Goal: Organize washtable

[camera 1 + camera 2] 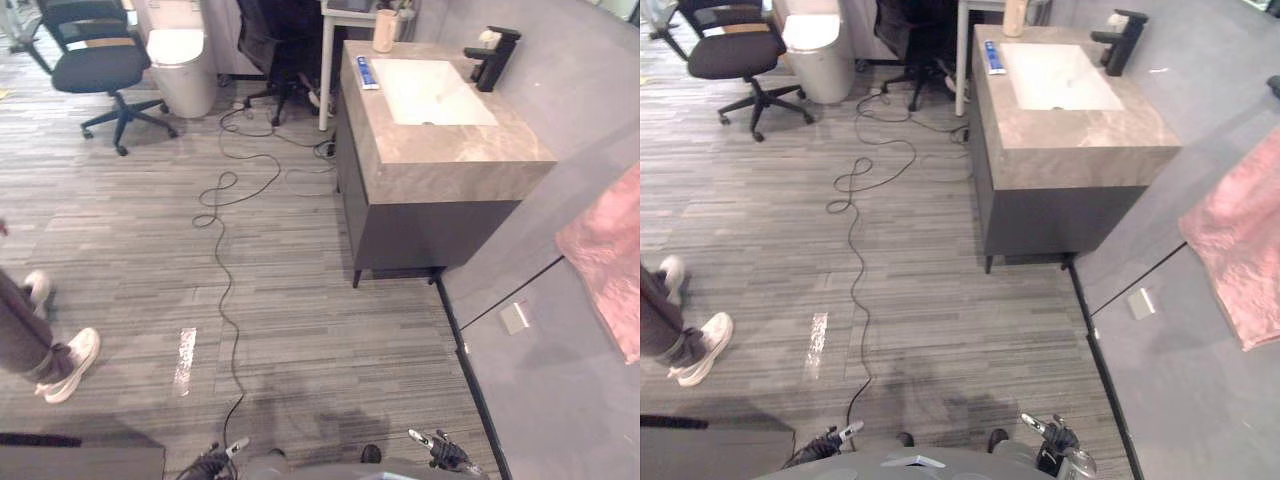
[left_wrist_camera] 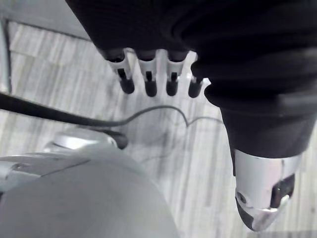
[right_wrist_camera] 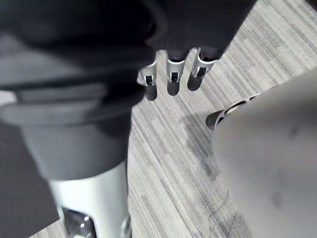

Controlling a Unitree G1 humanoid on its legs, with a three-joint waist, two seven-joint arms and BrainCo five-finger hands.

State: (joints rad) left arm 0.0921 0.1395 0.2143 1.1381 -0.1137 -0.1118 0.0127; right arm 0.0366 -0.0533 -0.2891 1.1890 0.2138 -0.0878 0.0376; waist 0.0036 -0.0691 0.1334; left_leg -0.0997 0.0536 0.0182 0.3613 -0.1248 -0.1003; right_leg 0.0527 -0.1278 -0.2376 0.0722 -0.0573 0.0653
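The washtable [image 1: 440, 160] stands at the far right against the wall, a stone top on a dark cabinet with a white sink [image 1: 430, 92]. A blue toothpaste tube [image 1: 367, 72] lies left of the sink. A beige cup [image 1: 385, 30] stands at the back corner and a black faucet [image 1: 492, 58] behind the basin. A pink towel [image 1: 610, 255] hangs on the right wall. My left hand [image 1: 225, 455] and right hand [image 1: 440, 450] hang low at the near edge, far from the washtable. Both are open and hold nothing, with relaxed fingers [image 2: 148, 82] over the floor and fingers [image 3: 173, 79] likewise.
A person's legs and white shoes [image 1: 70, 362] stand at the left. A black office chair [image 1: 95, 60], a white toilet [image 1: 182, 70] and a second dark chair [image 1: 275, 40] sit at the back. Striped grey floor lies between me and the washtable.
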